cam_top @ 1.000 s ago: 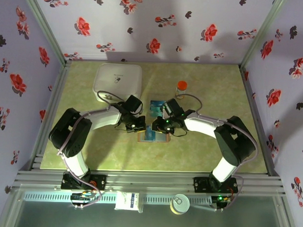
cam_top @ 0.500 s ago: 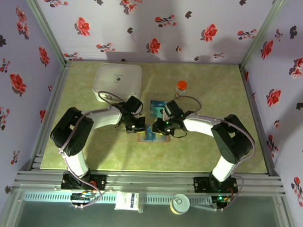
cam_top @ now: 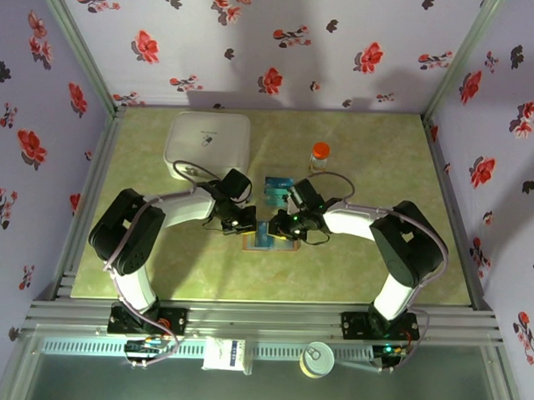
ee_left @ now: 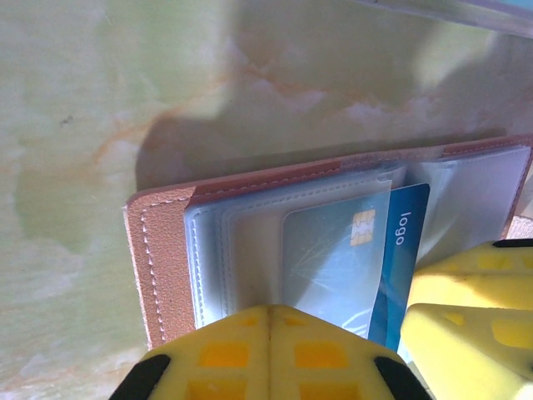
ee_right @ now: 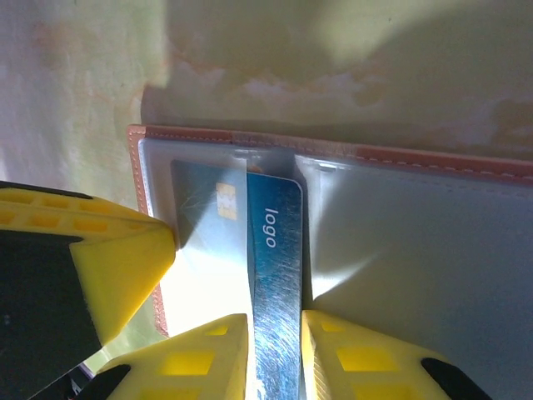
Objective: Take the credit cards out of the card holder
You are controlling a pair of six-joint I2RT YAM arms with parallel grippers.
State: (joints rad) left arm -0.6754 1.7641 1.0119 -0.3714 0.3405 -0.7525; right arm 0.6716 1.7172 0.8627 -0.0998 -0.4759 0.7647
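The card holder (cam_top: 287, 245) lies open on the green table between both arms, tan edge (ee_left: 160, 267) and pale clear pockets (ee_right: 433, 250) showing. A blue credit card (ee_right: 279, 250) marked "logo" sticks partway out of a pocket, its chip end under the clear plastic. My right gripper (ee_right: 275, 333) is part open around the exposed blue strip of this card (ee_left: 405, 242). My left gripper (ee_left: 269, 310) is shut, its yellow tips pressing down on the pocket side of the holder next to the card. From above, the left gripper (cam_top: 246, 224) and right gripper (cam_top: 282, 227) meet over the holder.
Two teal cards (cam_top: 276, 190) lie on the table just beyond the holder. A white square box (cam_top: 207, 143) stands at the back left and a small orange-capped bottle (cam_top: 320, 154) at the back centre. The green tabletop (cam_top: 382, 169) is walled by flowered panels.
The right arm has edged slightly toward the left over the holder. The left gripper and the holder stay where they were.
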